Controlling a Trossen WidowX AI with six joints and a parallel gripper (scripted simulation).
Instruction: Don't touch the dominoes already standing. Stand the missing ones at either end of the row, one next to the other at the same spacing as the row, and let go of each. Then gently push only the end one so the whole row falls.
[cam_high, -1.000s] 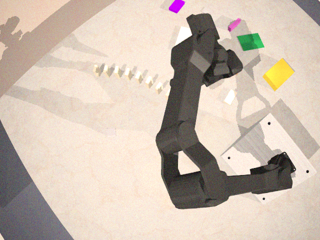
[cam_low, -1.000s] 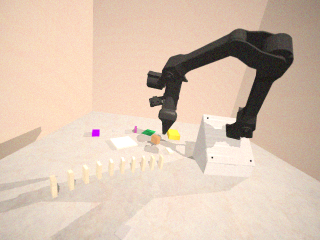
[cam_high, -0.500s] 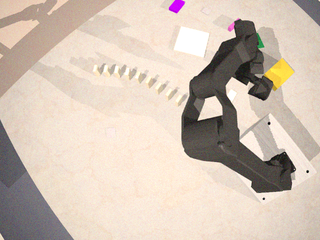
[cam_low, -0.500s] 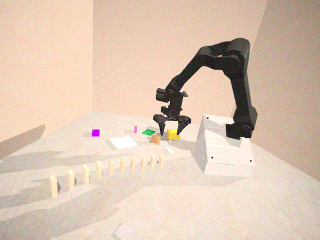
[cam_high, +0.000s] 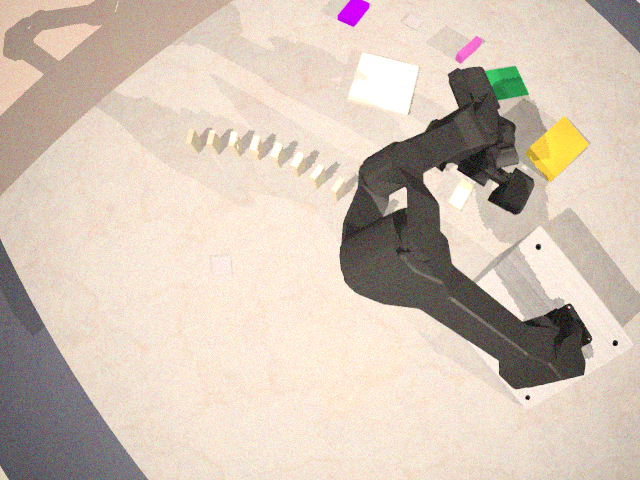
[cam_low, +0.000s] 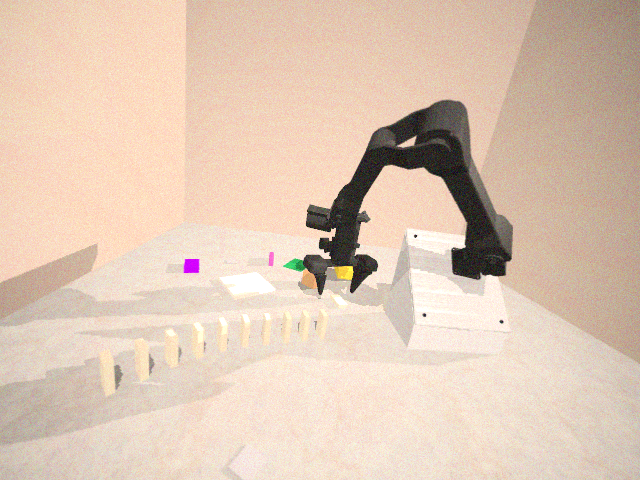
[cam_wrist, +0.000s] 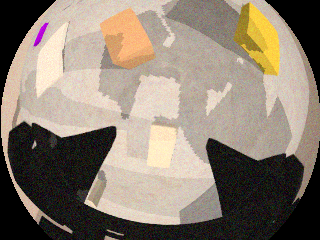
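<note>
While its black, tapered claw (cam_high: 478, 188) (cam_low: 336, 293) (cam_wrist: 162, 138) gapes wide, a smooth cream domino (cam_high: 460, 194) (cam_low: 338, 301) (cam_wrist: 161, 146) lies below.

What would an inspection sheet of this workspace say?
Surface: pale, mottled tabletop, shadowed in places.
Job's things: ten upright cream dominoes in a row; one loose cream domino lying apart.
Clutter: white square slab; yellow, orange and purple blocks; thin pink bar; flat green piece.
Grippers: black two-fingered tool, open above the loose domino, holding nothing.
Cables: nothing seen.
Surroundings: plain peach walls.
</note>
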